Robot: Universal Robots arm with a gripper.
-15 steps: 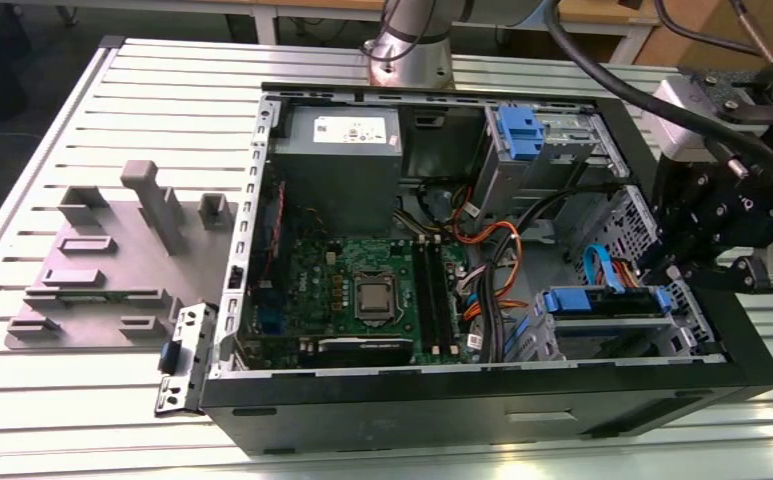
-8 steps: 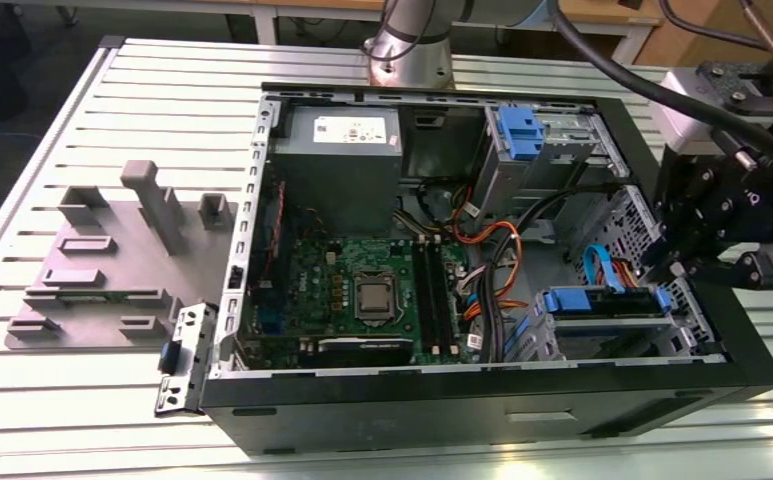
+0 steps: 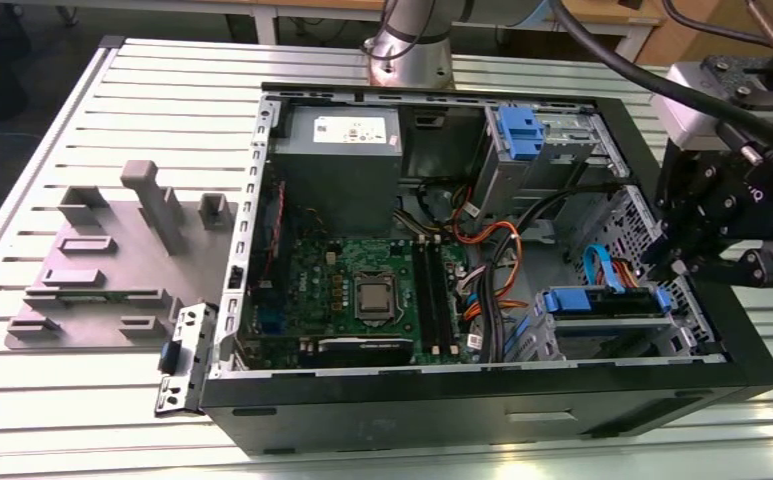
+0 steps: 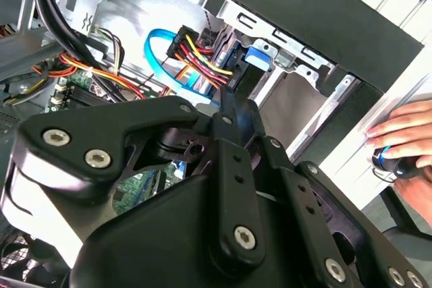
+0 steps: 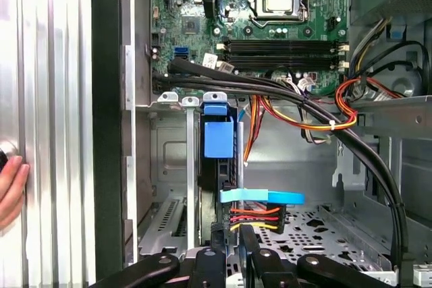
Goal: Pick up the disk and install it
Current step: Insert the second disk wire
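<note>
Claw (image 5: 231, 233) seems to pinch the disk (image 5: 218, 141) by its end. The disk stands on edge in the drive bay (image 5: 169, 166), at the near corner of the computer case (image 3: 493, 410), on the exterior view's right. I think the installing step is in hand, and it needs a straight, gentle push.

Exterior view: high above, looking down into the open computer case (image 3: 493, 250).
Wrist views: close inside it; both share the blue cable (image 5: 262, 197).
</note>
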